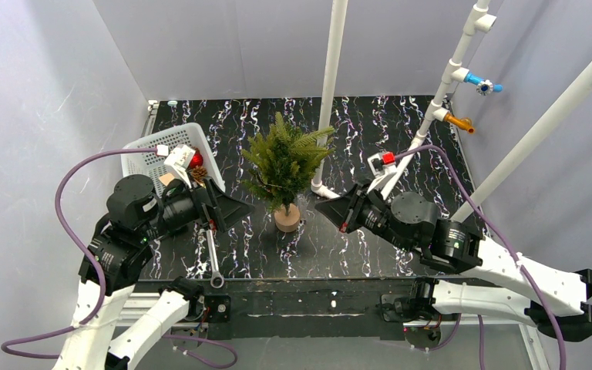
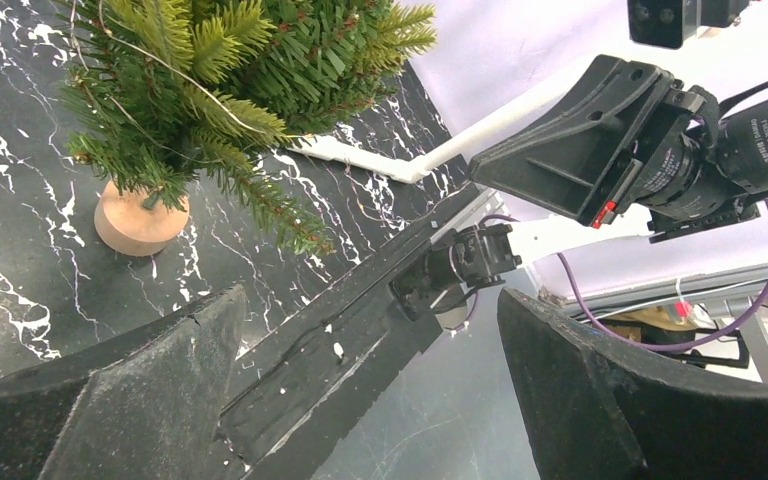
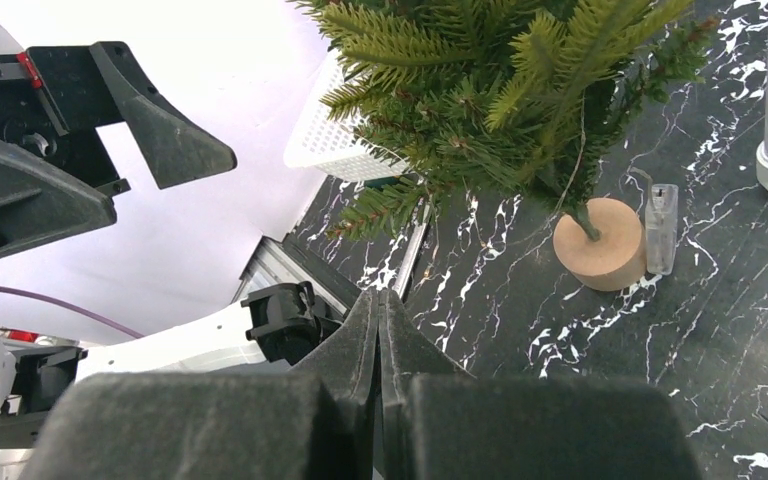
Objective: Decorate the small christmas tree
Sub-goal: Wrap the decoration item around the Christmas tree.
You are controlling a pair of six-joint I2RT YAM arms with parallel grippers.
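From above, I'm seeing the small christmas tree (image 1: 285, 162) standing upright mid-way across the black marbled table (image 1: 401, 146) on its round wooden base (image 1: 286, 218), and I'm flanking it. My left gripper (image 1: 230, 206) is hovering just beside it on one side and my right gripper (image 1: 325, 206) on the other, neither touching the branches. My left wrist camera is showing what the overhead view isn't making plain: my left fingers (image 2: 130, 400) are standing wide apart with nothing between them, and across the tree the right gripper is pointing inward. My right wrist camera is showing my right fingers (image 3: 355, 340) pressing flat together, gripping nothing, and it alone is picking up a small clear plastic piece (image 3: 662, 228) standing right beside the base. That view is catching only a corner of the white basket (image 3: 332, 150); the overhead view is adding a red ball (image 1: 196, 159) and a pine cone (image 1: 198, 174) at its rim, plus a wrench (image 1: 214, 262) lying near my left arm.
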